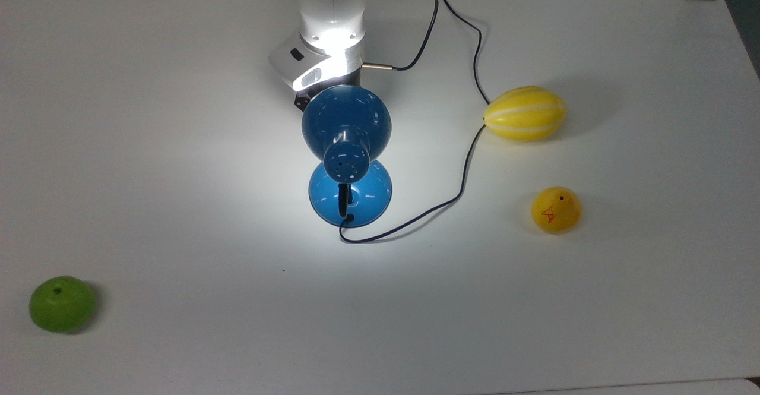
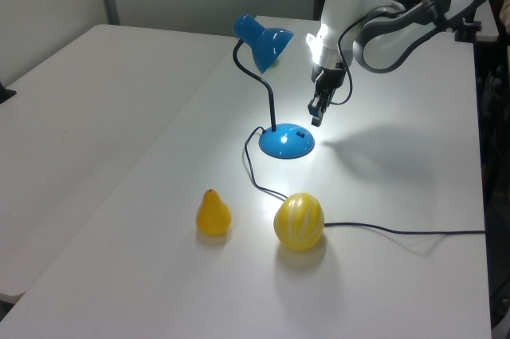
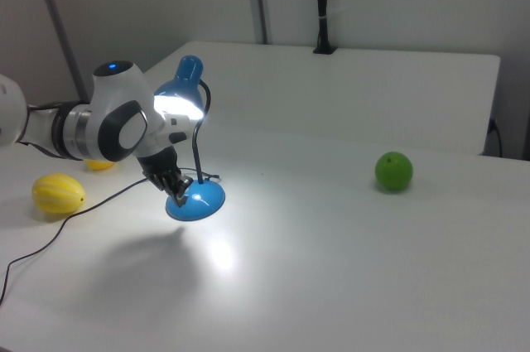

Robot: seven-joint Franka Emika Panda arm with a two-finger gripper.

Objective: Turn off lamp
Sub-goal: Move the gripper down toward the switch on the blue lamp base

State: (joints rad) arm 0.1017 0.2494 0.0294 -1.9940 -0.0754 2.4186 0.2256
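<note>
The white robot arm (image 2: 382, 24) leans in under the shade, its black two-finger gripper (image 2: 317, 112) hanging just above the near edge of the lamp's base, fingers pressed together into a single point, holding nothing. The risk, as I judge it: the switch on the base is a small target, and a push that lands off it could slide the light base across the smooth white table (image 1: 148, 145) or tip the whole lamp, since the shade sits high on a thin neck. The arm's wrist is also close beside the shade in the top view; a sideways brush there could swing the gooseneck. The thin black cord (image 1: 469, 163) trails off the base and past the yellow striped melon-shaped toy (image 1: 523, 113), so a dragged lamp could tug it along.

The small glossy blue desk lamp (image 2: 275, 92) stands mid-table, lit, throwing a bright pool around it. Dome shade tilted down, vent holes in its cap, curved black neck, round blue base. Well apart lie a yellow pear-shaped toy (image 1: 556, 209) and a green apple-shaped toy (image 1: 62, 303).
</note>
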